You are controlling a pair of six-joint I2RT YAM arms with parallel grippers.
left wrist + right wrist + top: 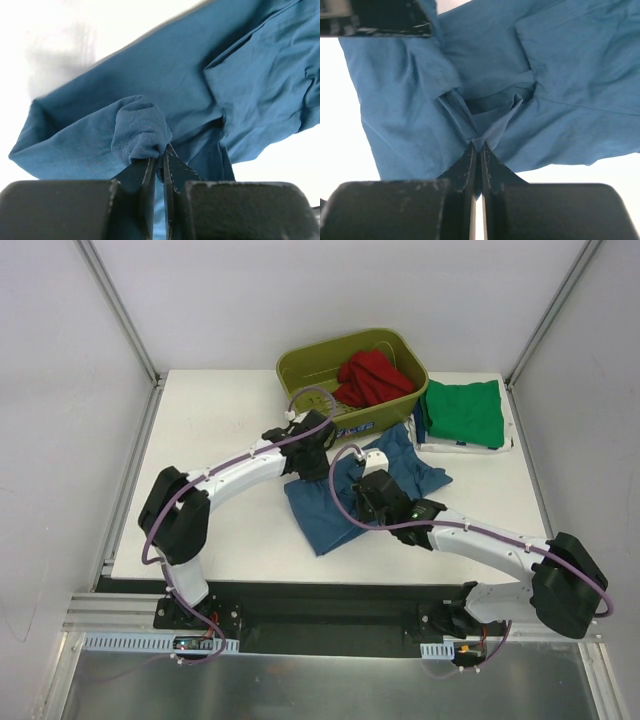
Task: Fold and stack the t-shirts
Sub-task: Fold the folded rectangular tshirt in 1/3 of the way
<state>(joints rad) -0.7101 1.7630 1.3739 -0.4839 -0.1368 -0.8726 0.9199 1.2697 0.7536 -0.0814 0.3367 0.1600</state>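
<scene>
On both arms (245,465), white links (490,545) are joined by black joint housings (175,510), and a purple cable (145,545) is run along each. The black fingers (145,175) are scuffed pale along their edges.

teal tee (318,520): mid hidden under left arm (240,470) + right arm (480,540), top view; cut off at edges in wrist views
red tee (375,375): lower part behind tub (395,405) wall
under green tee (462,412): white thing (465,446), can't tell what
table (60,40): blown-out white, no detail
</scene>
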